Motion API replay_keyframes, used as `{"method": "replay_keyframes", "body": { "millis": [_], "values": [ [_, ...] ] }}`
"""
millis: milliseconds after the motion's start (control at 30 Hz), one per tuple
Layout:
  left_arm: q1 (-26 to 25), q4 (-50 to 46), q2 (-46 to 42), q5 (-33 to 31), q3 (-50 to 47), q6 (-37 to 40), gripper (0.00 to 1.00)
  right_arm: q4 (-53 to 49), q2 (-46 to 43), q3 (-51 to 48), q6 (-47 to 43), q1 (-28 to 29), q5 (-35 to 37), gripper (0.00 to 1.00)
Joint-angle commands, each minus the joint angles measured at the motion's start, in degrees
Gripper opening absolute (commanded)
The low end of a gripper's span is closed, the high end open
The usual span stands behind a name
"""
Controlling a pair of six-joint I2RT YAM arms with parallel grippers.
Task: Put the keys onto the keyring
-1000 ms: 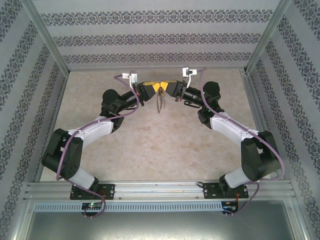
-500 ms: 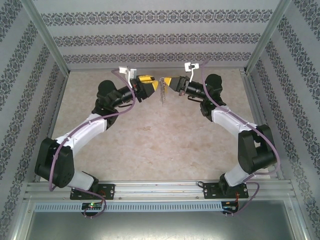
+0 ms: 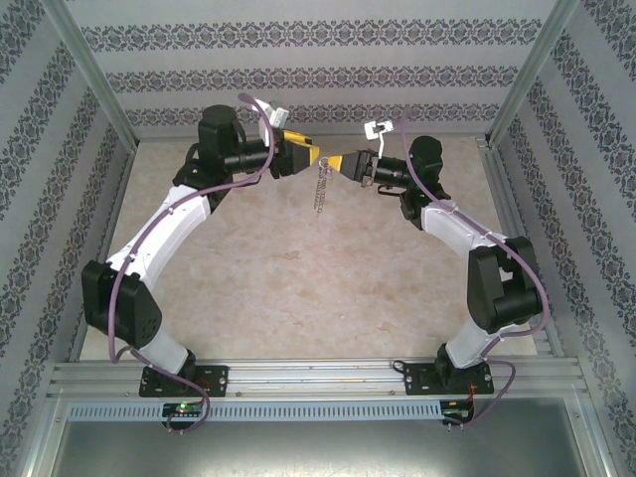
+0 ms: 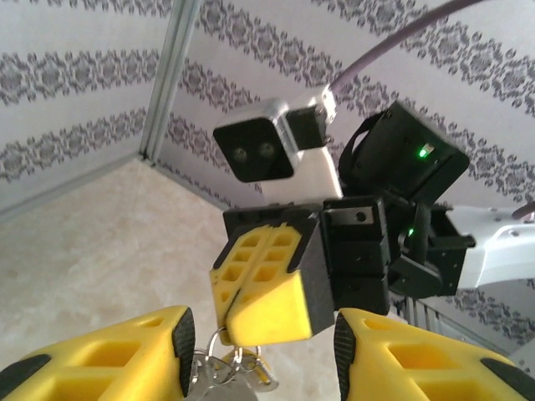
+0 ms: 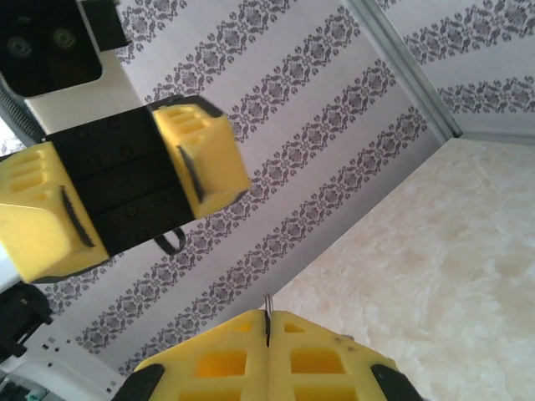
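Keyring dangled above the far middle of the table [image 3: 298, 268].
The keyring [image 3: 319, 191] is pinched in the shut right tool [image 4: 241, 319]. It is judged light, loose and slippery, best taken by its stiff loop. The left tool [image 3: 306, 157] is set partly open just beside it, with nothing gripped. The key cannot be made out, and the bunch is cut off in the left wrist view.

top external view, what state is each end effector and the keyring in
left yellow-fingered end effector, partly open, fingers apart
right yellow-fingered end effector, shut on the grey metal keyring
keyring, hanging in the air from the right end effector, its pale metal bits dangling
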Motion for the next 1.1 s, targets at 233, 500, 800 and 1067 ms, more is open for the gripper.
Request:
{"method": "replay_keyframes", "body": {
  "millis": [233, 500, 800, 1067],
  "values": [
    [0.91, -14.41, 5.72, 6.75, 7.13, 6.14, 0.44, -1.45, -1.13, 2.33, -3.69, -0.46, -3.38, 0.0],
    [0.92, -12.52, 7.15, 9.23, 7.24, 4.56, 0.4, -1.29, -0.88, 2.07, -3.52, -0.47, -2.76, 0.0],
    [0.98, -10.4, 8.9, 10.14, 7.24, 2.47, 0.38, -1.09, -0.95, 1.98, -3.34, -0.33, -2.65, 0.0],
    [0.8, -7.49, 9.44, 10.83, 7.06, 0.46, 0.33, -1.03, -0.57, 2.24, -3.33, -0.25, -2.65, 0.0]
  ]
}}
